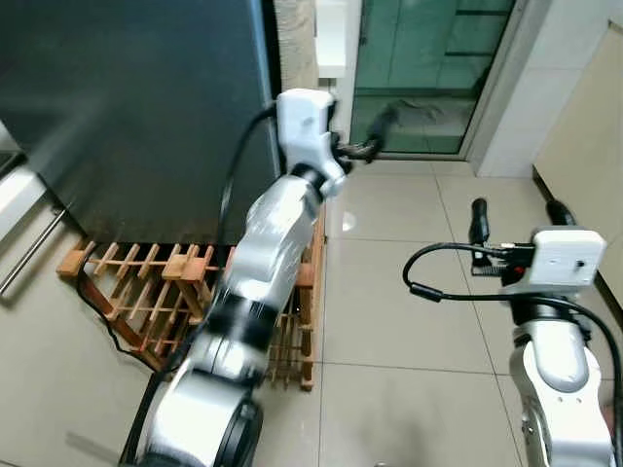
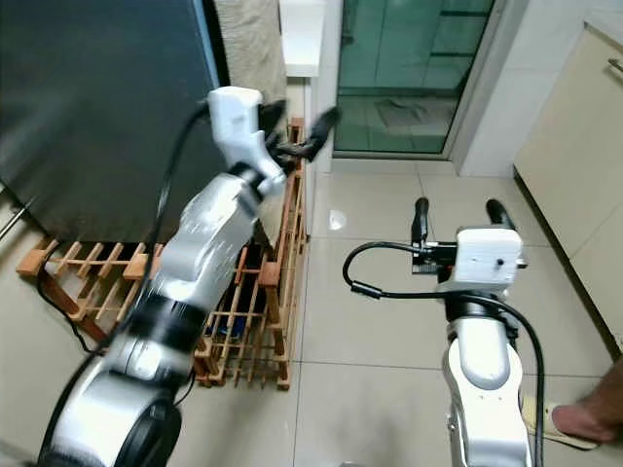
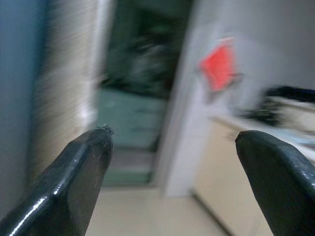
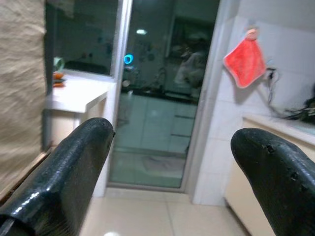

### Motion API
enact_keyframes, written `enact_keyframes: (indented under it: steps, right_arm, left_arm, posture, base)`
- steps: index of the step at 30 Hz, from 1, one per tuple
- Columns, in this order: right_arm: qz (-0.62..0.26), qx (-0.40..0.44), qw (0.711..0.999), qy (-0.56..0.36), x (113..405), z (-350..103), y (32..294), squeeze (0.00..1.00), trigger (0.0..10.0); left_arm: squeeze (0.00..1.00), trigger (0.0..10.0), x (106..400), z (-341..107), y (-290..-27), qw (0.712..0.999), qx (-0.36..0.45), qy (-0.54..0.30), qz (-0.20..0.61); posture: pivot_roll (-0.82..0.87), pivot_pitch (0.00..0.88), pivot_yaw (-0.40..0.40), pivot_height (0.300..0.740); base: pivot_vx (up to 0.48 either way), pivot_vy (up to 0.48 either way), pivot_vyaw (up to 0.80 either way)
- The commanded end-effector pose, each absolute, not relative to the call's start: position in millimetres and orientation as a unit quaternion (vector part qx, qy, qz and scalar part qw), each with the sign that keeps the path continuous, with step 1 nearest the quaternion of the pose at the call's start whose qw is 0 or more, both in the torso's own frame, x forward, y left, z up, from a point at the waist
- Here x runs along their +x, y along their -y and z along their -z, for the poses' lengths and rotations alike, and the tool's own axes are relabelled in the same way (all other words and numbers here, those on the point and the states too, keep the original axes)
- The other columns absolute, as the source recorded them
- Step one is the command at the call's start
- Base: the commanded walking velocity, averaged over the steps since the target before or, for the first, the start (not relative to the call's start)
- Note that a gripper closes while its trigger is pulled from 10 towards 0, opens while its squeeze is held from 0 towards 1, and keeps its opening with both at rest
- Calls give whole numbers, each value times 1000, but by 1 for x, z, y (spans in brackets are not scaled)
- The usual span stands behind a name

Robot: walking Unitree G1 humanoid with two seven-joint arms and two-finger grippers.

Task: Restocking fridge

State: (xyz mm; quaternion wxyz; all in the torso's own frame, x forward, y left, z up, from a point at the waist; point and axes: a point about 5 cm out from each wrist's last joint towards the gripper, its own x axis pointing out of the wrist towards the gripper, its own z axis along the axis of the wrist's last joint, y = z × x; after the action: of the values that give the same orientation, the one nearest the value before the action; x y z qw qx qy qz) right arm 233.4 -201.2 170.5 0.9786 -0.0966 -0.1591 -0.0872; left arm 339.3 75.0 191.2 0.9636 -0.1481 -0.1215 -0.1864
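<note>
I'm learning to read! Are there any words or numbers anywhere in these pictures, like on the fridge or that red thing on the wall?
None to read. The dark fridge front is plain, and the red cloth hanging on the wall shows no letters.

Pale tiled floor [image 1: 409,292] with a wooden rack [image 1: 146,292] (slatted, low) beside the dark fridge [image 1: 127,107].
</note>
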Motion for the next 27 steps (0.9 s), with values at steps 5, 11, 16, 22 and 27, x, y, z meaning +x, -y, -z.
enact_keyframes:
  steps: [5, 11, 16, 22, 27]
  right_arm:
    - [125, -93, 973, 169, 228, -168, 208, 63, 10000]
    - [96, -108, 973, 179, 241, -169, 202, 59, 10000]
    - [80, -89, 978, 170, 255, -169, 198, 59, 10000]
    - [48, -85, 980, 171, 260, -170, 186, 59, 10000]
    - [41, -80, 981, 169, 263, -169, 181, 59, 10000]
  left_arm:
    - [0, 10000, 301, -180, -116, 975, -45, 178, 126]
    - [0, 10000, 298, -172, -120, 986, -20, 141, 87]
    - [0, 10000, 309, -173, -119, 991, -42, 114, 50]
    - [0, 10000, 320, -180, -115, 992, -47, 110, 33]
    - [0, 10000, 327, -183, -115, 993, -48, 101, 37]
  posture:
    - [-183, 0, 28, 740]
    - [-164, 0, 13, 740]
    - [-149, 0, -18, 740]
    - [-143, 0, -33, 740]
    - [-141, 0, -18, 740]
  base:
    - [0, 0, 0]
    - [0, 0, 0]
    - [0, -187, 0]
    - [0, -463, 0]
    - [164, -409, 0]
